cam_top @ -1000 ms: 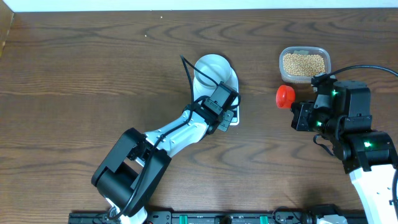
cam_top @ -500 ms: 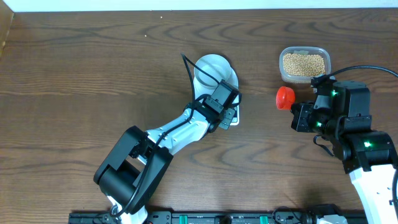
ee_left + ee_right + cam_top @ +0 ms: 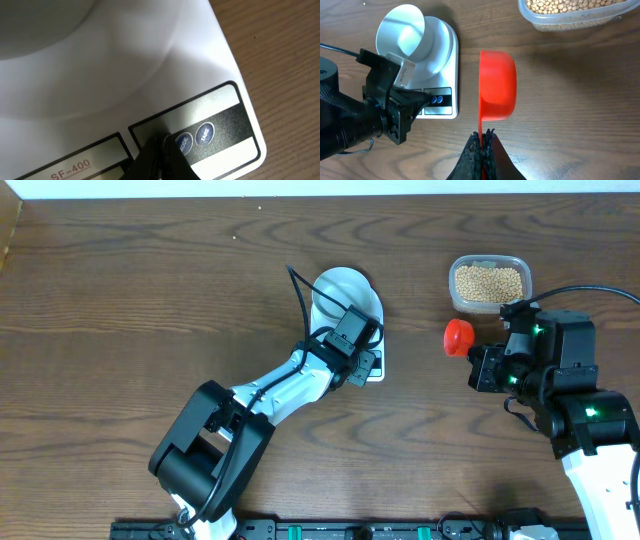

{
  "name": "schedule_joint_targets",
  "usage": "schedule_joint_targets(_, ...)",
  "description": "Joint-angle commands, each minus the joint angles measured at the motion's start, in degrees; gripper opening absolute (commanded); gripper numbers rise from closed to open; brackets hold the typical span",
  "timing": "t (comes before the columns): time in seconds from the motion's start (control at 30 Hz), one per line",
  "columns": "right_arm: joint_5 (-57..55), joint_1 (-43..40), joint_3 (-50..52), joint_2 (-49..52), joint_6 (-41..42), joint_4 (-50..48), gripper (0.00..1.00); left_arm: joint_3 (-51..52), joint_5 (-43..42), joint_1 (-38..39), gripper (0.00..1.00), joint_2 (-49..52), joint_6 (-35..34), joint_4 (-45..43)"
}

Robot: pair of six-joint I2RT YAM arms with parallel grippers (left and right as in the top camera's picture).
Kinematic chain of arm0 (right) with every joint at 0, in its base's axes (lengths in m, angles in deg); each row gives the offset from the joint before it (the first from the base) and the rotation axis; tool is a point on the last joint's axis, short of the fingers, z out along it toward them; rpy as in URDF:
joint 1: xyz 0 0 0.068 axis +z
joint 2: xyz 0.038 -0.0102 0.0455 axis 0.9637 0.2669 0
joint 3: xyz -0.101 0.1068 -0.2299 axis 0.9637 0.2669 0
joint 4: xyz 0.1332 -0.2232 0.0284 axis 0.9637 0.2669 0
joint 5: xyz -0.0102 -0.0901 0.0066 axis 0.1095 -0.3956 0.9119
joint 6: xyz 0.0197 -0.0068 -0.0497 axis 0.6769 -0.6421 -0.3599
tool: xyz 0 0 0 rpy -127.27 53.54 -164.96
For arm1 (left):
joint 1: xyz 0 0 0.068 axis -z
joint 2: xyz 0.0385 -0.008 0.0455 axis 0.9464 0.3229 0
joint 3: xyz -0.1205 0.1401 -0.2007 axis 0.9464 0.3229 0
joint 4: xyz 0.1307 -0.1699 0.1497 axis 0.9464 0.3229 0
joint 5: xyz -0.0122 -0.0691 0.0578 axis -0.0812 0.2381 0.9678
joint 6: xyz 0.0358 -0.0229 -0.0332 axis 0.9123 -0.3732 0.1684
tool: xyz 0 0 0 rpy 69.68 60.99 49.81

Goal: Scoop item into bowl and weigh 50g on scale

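Note:
The white scale (image 3: 374,366) stands mid-table with the pale bowl (image 3: 340,290) on it; the bowl looks empty. My left gripper (image 3: 361,362) is shut, its tips (image 3: 162,146) down on the scale's (image 3: 150,85) button panel, just left of the MODE button (image 3: 183,143). The tan beans (image 3: 488,281) lie in a clear tub. My right gripper (image 3: 482,366) is shut on the thin handle of a red scoop (image 3: 458,335), held between scale and tub. In the right wrist view the gripper (image 3: 483,140) holds the scoop (image 3: 497,92), with the bowl (image 3: 400,35), scale (image 3: 442,60) and beans (image 3: 570,5) beyond.
The clear plastic tub (image 3: 520,270) sits at the back right, also in the right wrist view (image 3: 570,21). My left arm (image 3: 355,125) lies across the table in front of the scale. A TARE button (image 3: 205,134) sits right of MODE.
My left gripper has stayed over the scale's button panel. The right arm and the red scoop have not moved.

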State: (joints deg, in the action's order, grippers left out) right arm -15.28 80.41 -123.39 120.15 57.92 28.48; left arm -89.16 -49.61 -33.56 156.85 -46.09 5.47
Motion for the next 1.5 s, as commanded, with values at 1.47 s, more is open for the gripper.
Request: schedule_joint_targets(1.47, 0.4, -0.2, -1.1, -0.1, -0.8, -0.2, 0.01, 2.7, 3.8, -0.7, 0.07, -3.5, 3.2, 3.9)
